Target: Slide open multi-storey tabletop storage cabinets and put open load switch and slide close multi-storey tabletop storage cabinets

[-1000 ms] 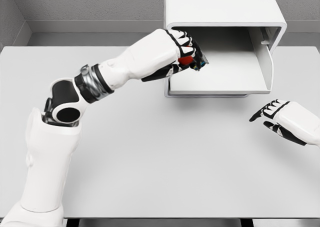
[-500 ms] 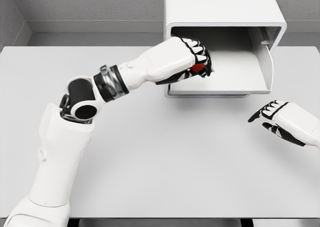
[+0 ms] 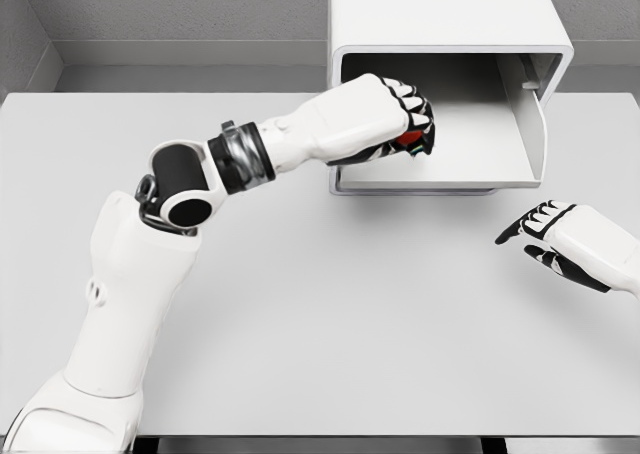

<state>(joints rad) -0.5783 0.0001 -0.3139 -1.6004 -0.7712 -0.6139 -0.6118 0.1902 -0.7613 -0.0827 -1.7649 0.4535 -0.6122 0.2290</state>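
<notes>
One storage cabinet (image 3: 445, 19) is standing at the upper right of the frame, and one drawer (image 3: 470, 154) is sitting pulled out of it. One table (image 3: 330, 334) is filling most of the frame beneath. Two white arms are showing: one is coming in from the lower left, one from the right edge. Two hands are showing, the left hand (image 3: 392, 116) at upper centre over the drawer and the right hand (image 3: 552, 236) at the right. One small red object, the load switch (image 3: 410, 137), is peeking out of the left hand's curled fingers; only part of it is showing.
</notes>
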